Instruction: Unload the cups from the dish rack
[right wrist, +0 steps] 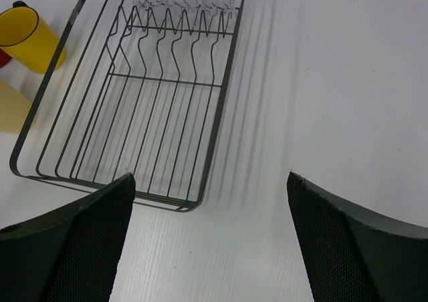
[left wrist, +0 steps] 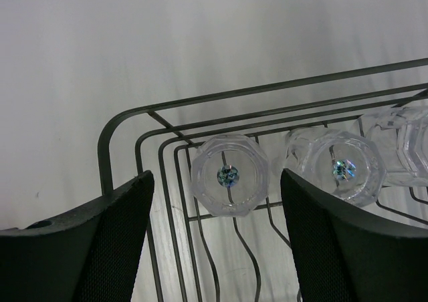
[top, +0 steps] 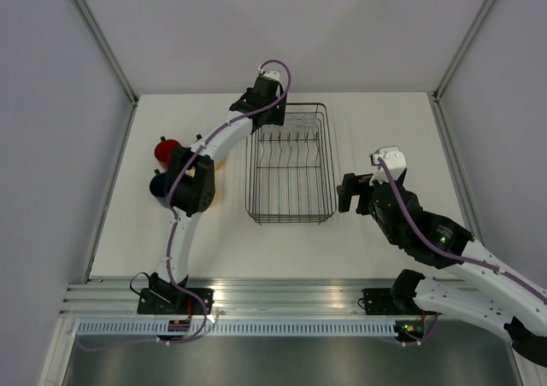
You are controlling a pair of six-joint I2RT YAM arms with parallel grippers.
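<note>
The dish rack [top: 330, 164] sits mid-tabletop [top: 385, 121]. Three clear tumblers stand in a row at its far end, apparently base-up. The first tumbler [left wrist: 229, 175], in the rack's far left corner, is centred in the gap of the left gripper [left wrist: 217, 174], whose jaws are apart and clear of it. The second tumbler [left wrist: 342, 168] lies just past that gripper's right finger. The right gripper [right wrist: 210, 176], jaws wide apart and empty, hovers off the rack's near right corner

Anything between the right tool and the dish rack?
Nothing: only bare table separates the right tool from the dish rack. Shows in the right wrist view and the top view.
</note>
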